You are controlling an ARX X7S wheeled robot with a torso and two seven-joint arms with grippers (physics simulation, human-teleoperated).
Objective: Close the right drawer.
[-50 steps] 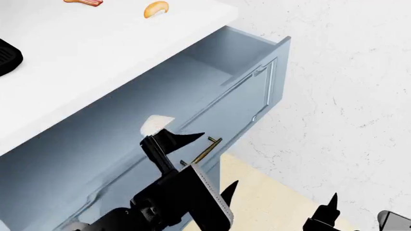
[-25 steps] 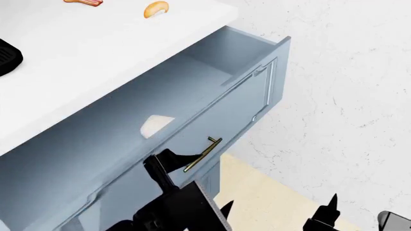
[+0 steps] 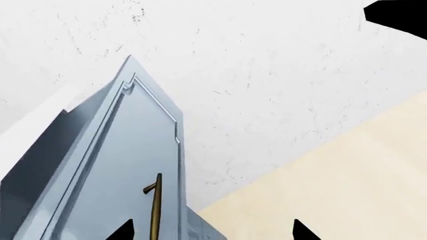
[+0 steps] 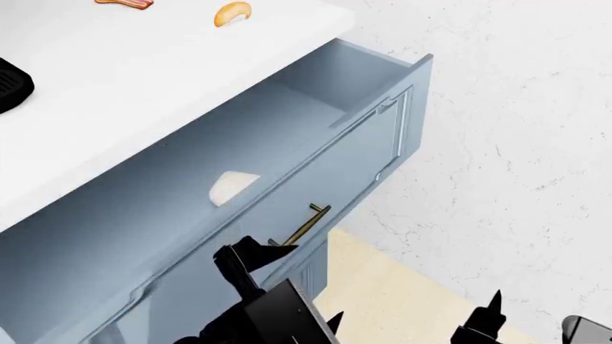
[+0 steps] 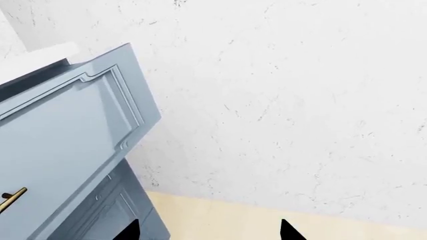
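Drawer (image 4: 316, 143) is hanging wide open out from under the white counter (image 4: 143, 79), panel front facing the pale wall, brass handle (image 4: 304, 226) partway along that front. That's the right drawer I need to shut. I've got my left gripper (image 4: 287, 283) sitting just in front of the panel, right below the handle, fingers spread apart and holding nothing, since a push on the flat front should do it and there's no need to grab the bar. From the left wrist camera the handle sits just inside the left fingertip, so I'm lined up close to it. Right gripper (image 4: 531, 312) is parked low, well away from the drawer, also spread and empty, just keeping out of the way.
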